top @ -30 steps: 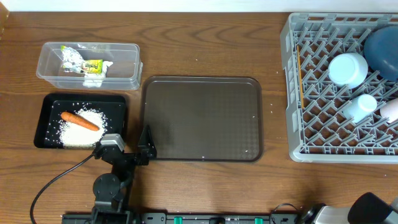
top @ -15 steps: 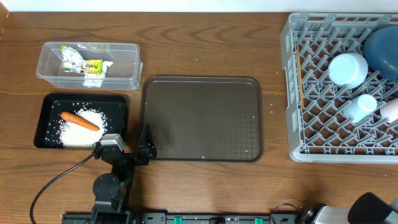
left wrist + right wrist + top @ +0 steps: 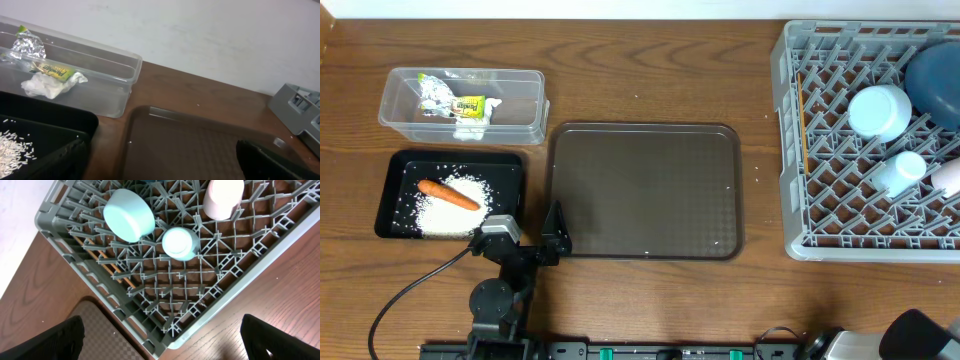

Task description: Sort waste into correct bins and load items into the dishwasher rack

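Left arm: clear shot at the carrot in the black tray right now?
Probably yes. The carrot lies exposed on the rice in the shallow black tray, nothing over it, and the left gripper sits open just off the tray's near corner.

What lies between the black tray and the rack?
Only the brown tray, as the overhead view shows.

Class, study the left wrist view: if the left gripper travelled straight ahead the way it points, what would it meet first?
Probably the white wall behind the table, with the left gripper passing above the large brown rectangular serving tray; depth is hard to judge.
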